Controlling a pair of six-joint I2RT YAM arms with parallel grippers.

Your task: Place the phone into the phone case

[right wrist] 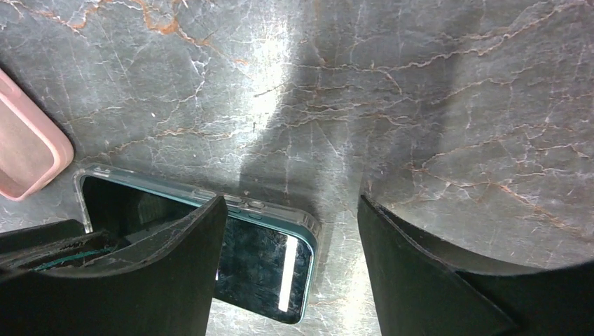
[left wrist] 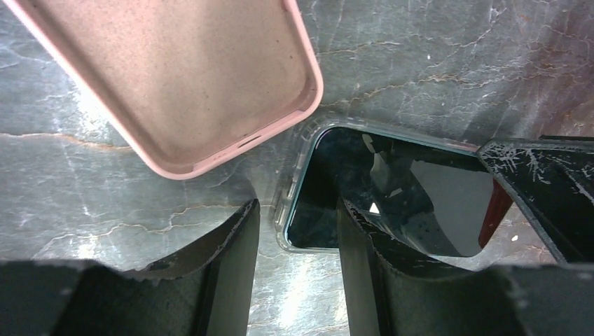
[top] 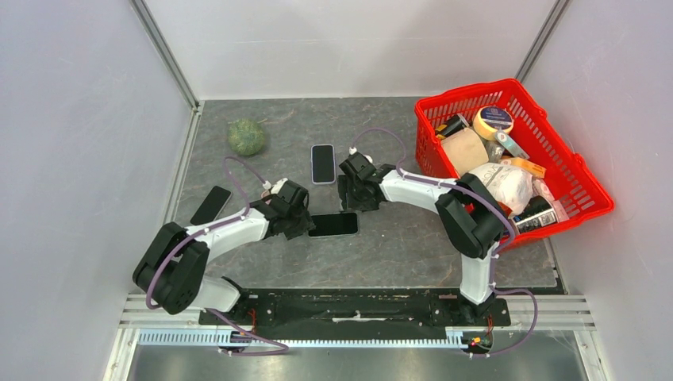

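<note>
In the middle of the grey stone table (top: 397, 246) the phone (top: 333, 225) lies flat with its dark screen up and its long side across the view. A thin clear rim runs round its edge, so it seems to sit in a clear case. Just to the left of it, apart from it by a narrow strip of table, the pink case (top: 323, 163) lies hollow side up with nothing in it. The left gripper (left wrist: 295, 217) is low over the phone's left short end with its jaws spread and pinching nothing. One finger (left wrist: 224, 266) is over bare table just off that end and the other is over the screen. Whether either finger touches the glass cannot be told. The right gripper (right wrist: 291, 210) hangs at the phone's far long edge near its right end. Its jaws are parted wide and empty, with one finger (right wrist: 168, 280) above the screen and the other over bare stone past the edge. A second dark phone (top: 210, 205) lies well off to the left near the wall. A green ball (top: 247, 136) sits at the far left, and a red basket (top: 467, 92) full of odds and ends stands on the right.
</note>
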